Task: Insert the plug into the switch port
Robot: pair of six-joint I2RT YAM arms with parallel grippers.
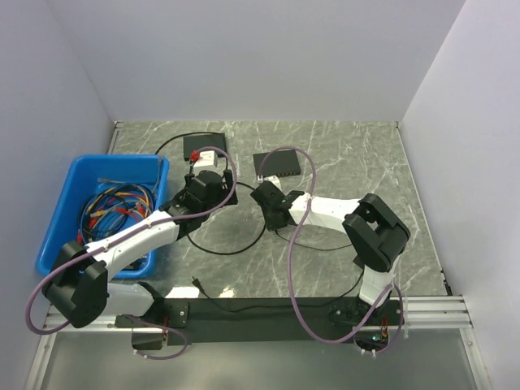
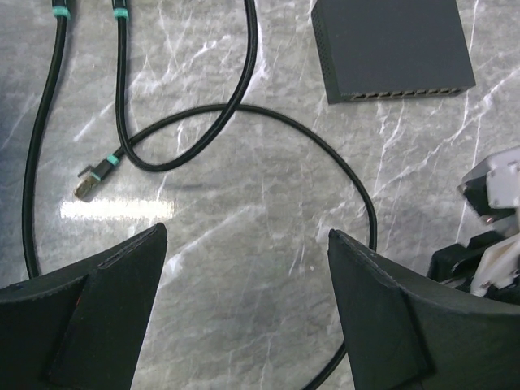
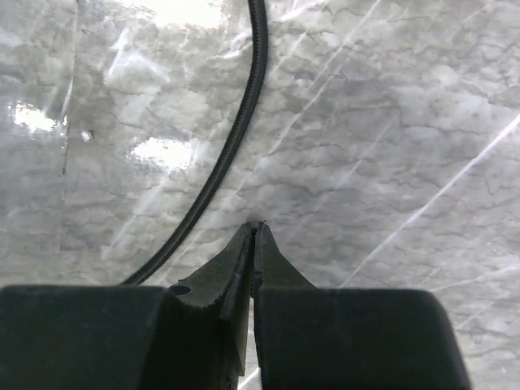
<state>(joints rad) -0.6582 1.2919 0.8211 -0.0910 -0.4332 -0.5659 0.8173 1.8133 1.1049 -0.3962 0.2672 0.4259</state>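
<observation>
The plug (image 2: 85,187), a small gold-tipped connector with a teal band, lies loose on the marble table at the end of a thin black cable (image 2: 244,114). The switch (image 2: 390,45) is a small black box; its ports (image 2: 406,93) run in a row along the edge facing my left gripper. My left gripper (image 2: 248,231) hovers open above bare table, the plug ahead to its left and the switch (image 1: 282,165) ahead to its right. My right gripper (image 3: 256,227) is shut with nothing between its fingers, and the cable (image 3: 236,138) passes just left of it.
A blue bin (image 1: 57,219) holding a multicoloured wire bundle stands at the left. A second black box (image 1: 203,146) lies at the back. Two more teal-banded cable ends (image 2: 119,12) show far left in the left wrist view. My right arm's wrist (image 2: 491,219) sits close on the right.
</observation>
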